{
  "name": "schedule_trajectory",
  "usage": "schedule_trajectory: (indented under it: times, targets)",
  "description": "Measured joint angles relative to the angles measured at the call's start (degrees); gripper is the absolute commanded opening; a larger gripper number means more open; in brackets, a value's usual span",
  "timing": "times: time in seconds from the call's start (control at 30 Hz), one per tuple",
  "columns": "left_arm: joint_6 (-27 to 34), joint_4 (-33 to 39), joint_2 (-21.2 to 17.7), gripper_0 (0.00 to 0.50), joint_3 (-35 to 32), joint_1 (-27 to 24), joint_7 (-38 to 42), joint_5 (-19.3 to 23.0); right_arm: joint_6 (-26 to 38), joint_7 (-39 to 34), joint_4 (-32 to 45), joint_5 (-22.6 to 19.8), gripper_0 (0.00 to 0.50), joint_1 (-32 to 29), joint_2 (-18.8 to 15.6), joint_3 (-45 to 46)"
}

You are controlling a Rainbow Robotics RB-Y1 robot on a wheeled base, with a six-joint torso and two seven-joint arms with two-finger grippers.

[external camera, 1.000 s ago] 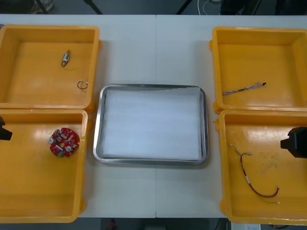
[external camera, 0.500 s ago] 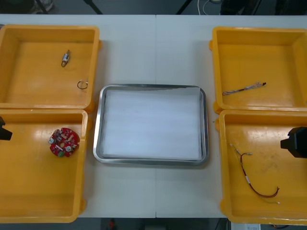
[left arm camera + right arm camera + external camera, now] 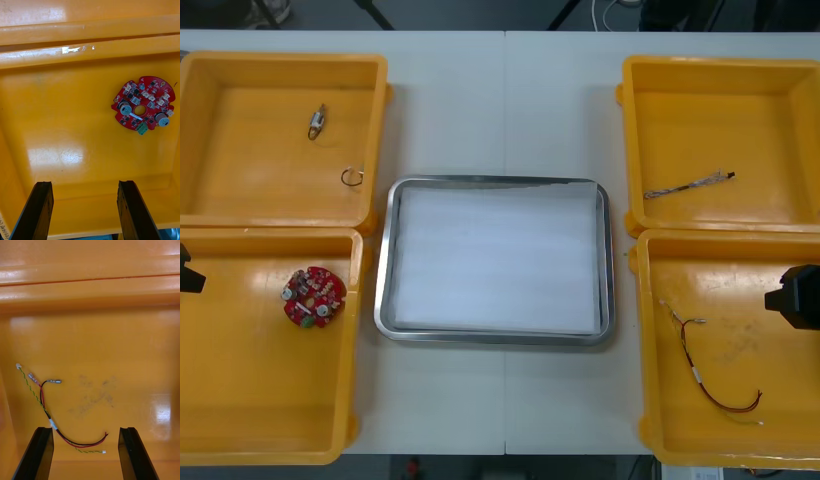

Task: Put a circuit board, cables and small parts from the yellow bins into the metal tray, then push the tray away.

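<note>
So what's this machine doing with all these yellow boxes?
Nothing has been picked up yet. The left gripper hangs open over the near left bin, where a red circuit board lies. The right gripper hangs open over the near right bin, above a red and yellow cable. The metal tray between holds nothing.
</note>
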State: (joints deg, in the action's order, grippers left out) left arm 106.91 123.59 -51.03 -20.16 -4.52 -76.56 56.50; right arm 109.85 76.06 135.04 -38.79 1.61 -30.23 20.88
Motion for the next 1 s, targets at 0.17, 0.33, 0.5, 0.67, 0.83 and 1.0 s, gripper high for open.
schedule_trajectory:
  times: [0.17,0.33,0.5,0.67,0.83,1.0]
  targets:
    - [0.0,0.0,0.0,0.5,0.0,0.0,0.0,0.0,0.0,0.0,0.0,0.0,0.5,0.0,0.0,0.0]
    - [0.0,0.0,0.0,0.5,0.0,0.0,0.0,0.0,0.0,0.0,0.0,0.0,0.5,0.0,0.0,0.0]
    - [0.0,0.0,0.0,0.5,0.0,0.0,0.0,0.0,0.0,0.0,0.0,0.0,0.5,0.0,0.0,0.0]
    - [0.0,-0.01,0.09,0.5,0.0,0.0,0.0,0.0,0.0,0.0,0.17,0.01,0.5,0.74,-0.62,0.17]
    - [-0.01,-0.01,0.29,0.5,0.01,-0.01,0.0,0.0,0.0,0.0,3.1,-0.08,0.5,0.78,-0.74,0.78]
    - [-2.25,-0.01,0.3,0.5,0.5,-0.01,0.0,-0.26,0.0,0.0,4.97,-0.86,0.5,-0.99,-0.74,0.78]
